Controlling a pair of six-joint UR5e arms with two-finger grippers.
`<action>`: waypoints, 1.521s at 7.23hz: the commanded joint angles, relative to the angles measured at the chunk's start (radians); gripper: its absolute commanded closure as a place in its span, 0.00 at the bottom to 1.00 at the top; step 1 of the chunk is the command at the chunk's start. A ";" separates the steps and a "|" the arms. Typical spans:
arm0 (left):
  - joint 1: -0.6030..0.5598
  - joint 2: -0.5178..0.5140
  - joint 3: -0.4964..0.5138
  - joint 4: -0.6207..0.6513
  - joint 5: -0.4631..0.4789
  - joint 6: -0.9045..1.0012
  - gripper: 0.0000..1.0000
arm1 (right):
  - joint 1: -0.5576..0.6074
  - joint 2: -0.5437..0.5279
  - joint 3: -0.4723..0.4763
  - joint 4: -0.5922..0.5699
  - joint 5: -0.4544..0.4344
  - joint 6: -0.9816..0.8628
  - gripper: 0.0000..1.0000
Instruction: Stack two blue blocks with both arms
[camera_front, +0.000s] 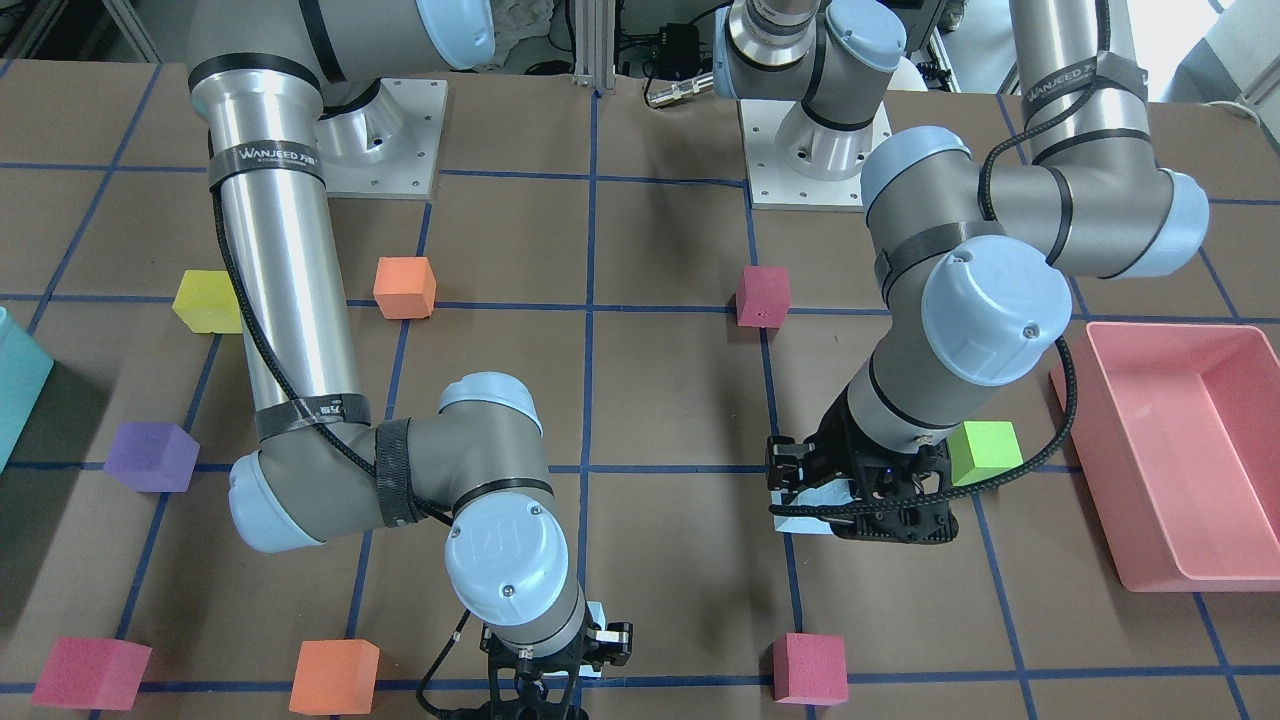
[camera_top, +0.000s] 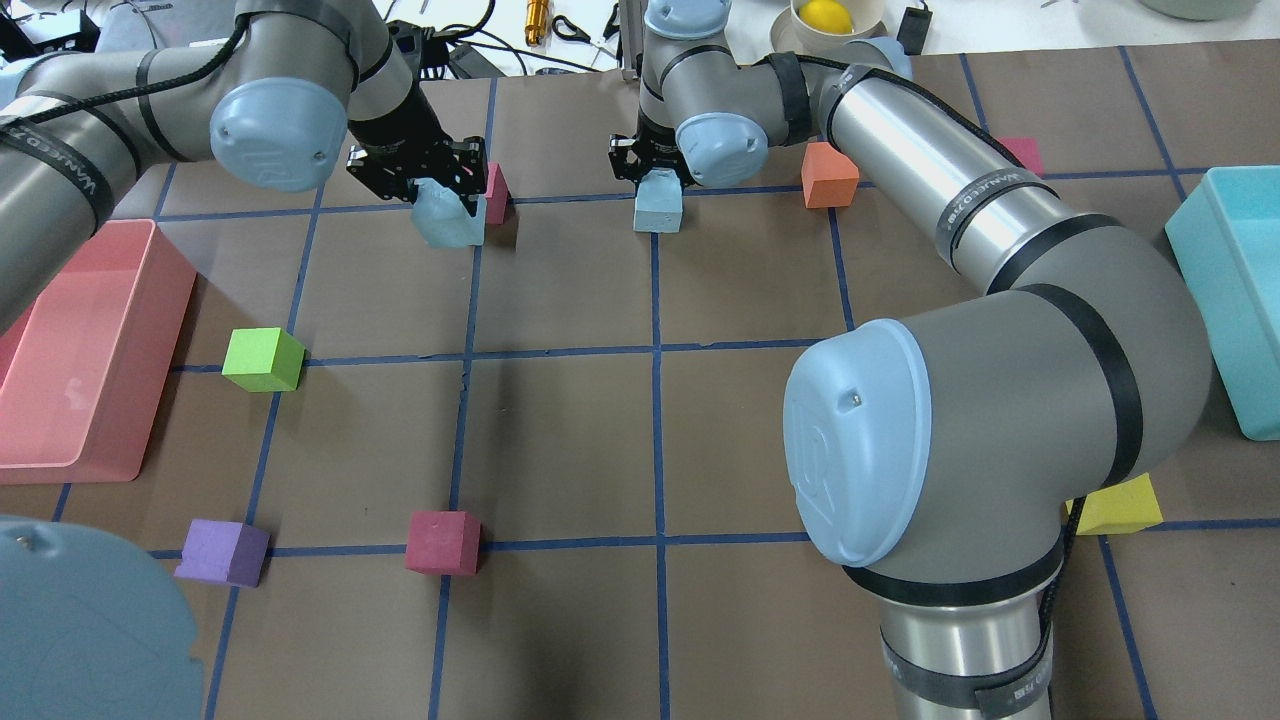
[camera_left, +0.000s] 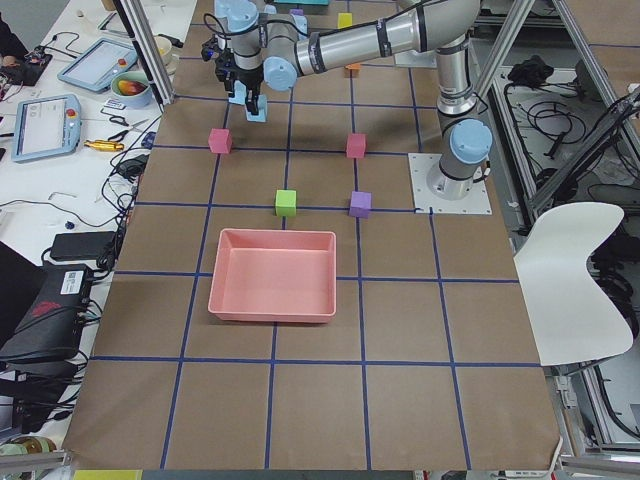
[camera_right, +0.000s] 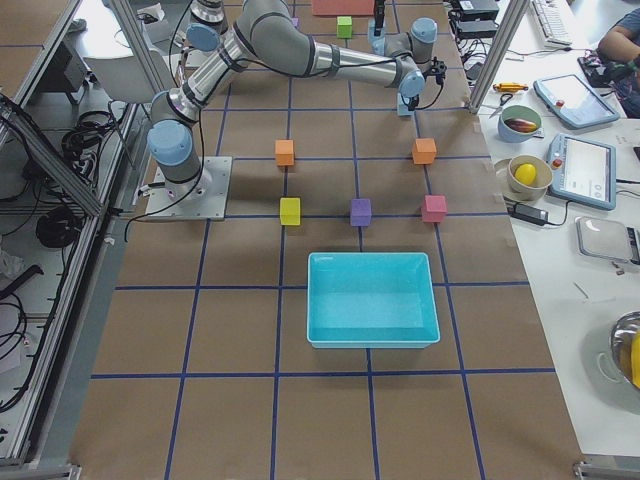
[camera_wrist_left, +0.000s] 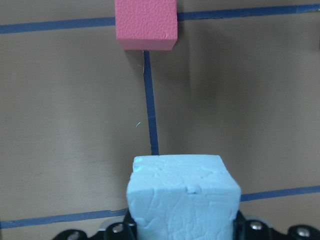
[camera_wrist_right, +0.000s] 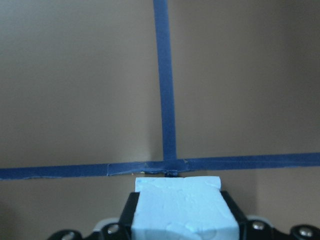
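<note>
My left gripper (camera_top: 440, 190) is shut on a pale blue block (camera_top: 450, 228) at the far left of the middle and holds it well above the table. The block fills the bottom of the left wrist view (camera_wrist_left: 182, 195). My right gripper (camera_top: 657, 178) is opening around the second pale blue block (camera_top: 657, 212) at the far middle, on a blue tape line. That block sits between black fingers (camera_wrist_right: 131, 212) in the right wrist view (camera_wrist_right: 180, 207). I cannot tell whether it touches the table. The two blocks are about one grid square apart.
A pink cube (camera_top: 496, 190) stands just behind the left gripper, and an orange cube (camera_top: 828, 174) right of the right gripper. A pink bin (camera_top: 90, 340) is at the left edge, a teal bin (camera_top: 1235, 300) at the right. Green (camera_top: 262, 358), purple (camera_top: 222, 552), dark pink (camera_top: 442, 541) and yellow (camera_top: 1115, 508) cubes lie nearer.
</note>
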 joint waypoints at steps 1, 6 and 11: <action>-0.016 -0.039 0.097 -0.055 -0.001 -0.038 1.00 | 0.000 0.003 0.000 0.002 0.000 0.008 0.00; -0.055 -0.117 0.222 -0.062 -0.003 -0.104 1.00 | -0.084 -0.220 0.012 0.316 -0.017 -0.030 0.00; -0.208 -0.311 0.463 -0.073 -0.003 -0.321 1.00 | -0.264 -0.438 0.134 0.588 -0.021 -0.282 0.00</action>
